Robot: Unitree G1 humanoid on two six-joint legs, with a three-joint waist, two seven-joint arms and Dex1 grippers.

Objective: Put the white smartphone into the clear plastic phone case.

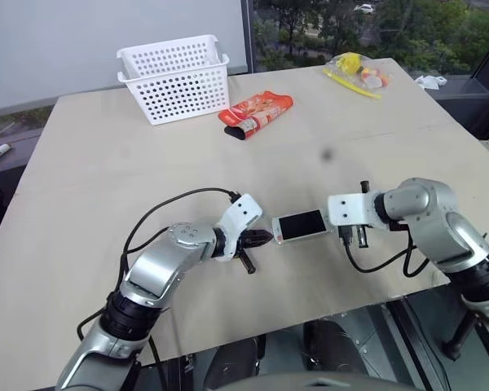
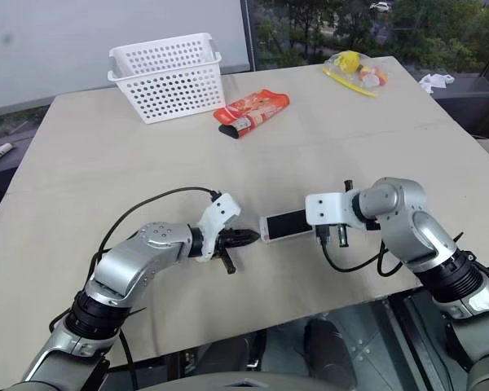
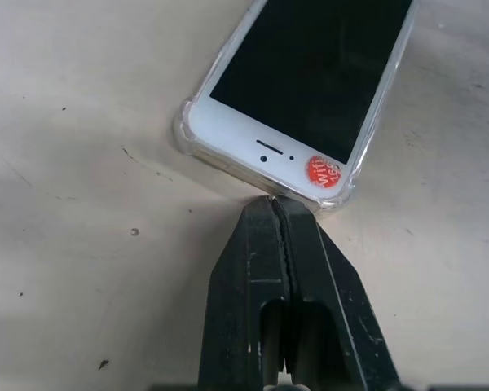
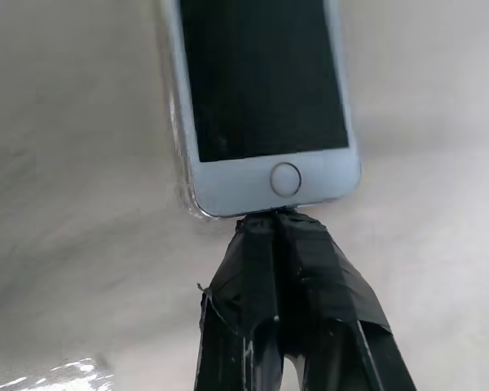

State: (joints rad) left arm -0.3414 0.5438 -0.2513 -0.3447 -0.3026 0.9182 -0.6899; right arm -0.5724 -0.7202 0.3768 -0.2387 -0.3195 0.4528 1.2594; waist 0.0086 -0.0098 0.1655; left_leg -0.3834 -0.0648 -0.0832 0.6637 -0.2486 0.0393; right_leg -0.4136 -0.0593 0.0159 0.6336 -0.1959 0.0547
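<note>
**Phone seated in its clear case, a closed gripper at each end**

The white smartphone [image 1: 301, 225] lies flat, screen up, on the bench [image 1: 106, 163], well back from the middle of the near edge. It sits inside the clear plastic phone case [image 3: 187, 140], whose glossy transparent rim wraps the phone's corners and long sides. In the left wrist view, the earpiece end carries a small round orange sticker [image 3: 323, 172]. In the right wrist view, the other end shows the round home button.

The left gripper [image 1: 263, 237] points at the phone's earpiece end. Its two black fingers are pressed together with nothing between them, and their joined tip touches the case's edge beside the sticker. The right gripper [image 4: 270, 221] points at the home-button end. Its fingers, wrapped in black tape, are also pressed together, holding nothing, and their tip meets that end of the phone. The phone lies between the two tips, running roughly parallel to the near edge.

Further out, a red snack packet [image 1: 257, 114] lies well apart from the phone, toward the far side of the bench. A white perforated basket [image 1: 175, 77] stands just beside the packet, nearer the far left corner. A clear bag with yellow and orange contents [image 1: 354, 72] lies near the far right corner.
</note>
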